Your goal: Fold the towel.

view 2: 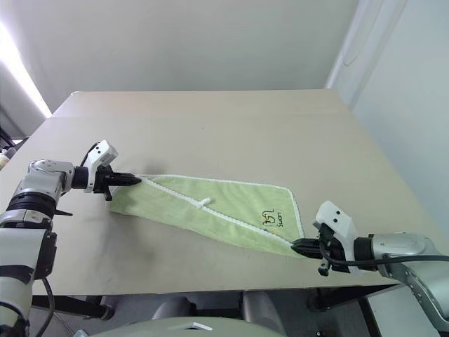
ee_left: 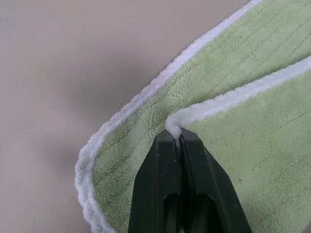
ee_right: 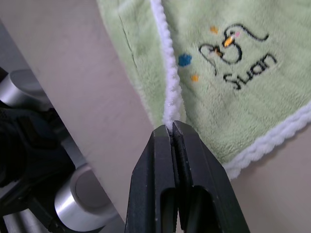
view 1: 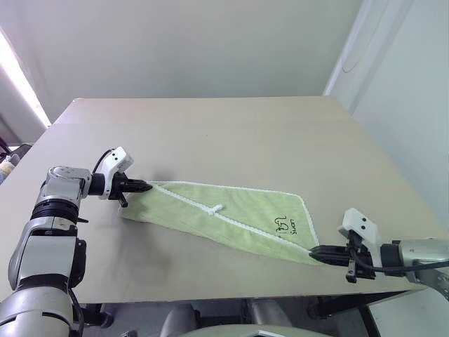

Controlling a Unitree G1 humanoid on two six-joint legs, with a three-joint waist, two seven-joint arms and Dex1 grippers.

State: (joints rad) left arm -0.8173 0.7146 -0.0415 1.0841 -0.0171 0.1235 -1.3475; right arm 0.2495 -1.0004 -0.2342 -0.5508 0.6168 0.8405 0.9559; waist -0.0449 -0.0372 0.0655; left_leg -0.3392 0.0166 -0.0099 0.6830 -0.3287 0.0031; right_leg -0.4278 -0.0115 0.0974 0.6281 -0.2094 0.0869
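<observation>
A light-green towel (view 1: pixel 224 217) is being held stretched across the near part of a beige table (view 1: pixel 231 133), running from about 9 o'clock to about 4 o'clock of the table top. It is already doubled once, with a white stitched edge lying diagonally over the upper layer and a small white loop tag (view 1: pixel 215 208) near the middle. A dark embroidered logo (ee_right: pixel 235 56) is being shown near the right end.

The left gripper (view 1: pixel 145 187) is being kept pinched shut on the white edging at the towel's far-left corner. The right gripper (view 1: pixel 316 254) is likewise clamped tight on the edging at the near-right corner, close to the table's front edge.

Judged from this, a second fold is being prepared: both corners are gripped, and the next move likely calls for both ends being lifted together without the edging slipping free.

Nothing else is lying on the table, so no obstacle is being met; the near table edge beside the right gripper is the only hazard
</observation>
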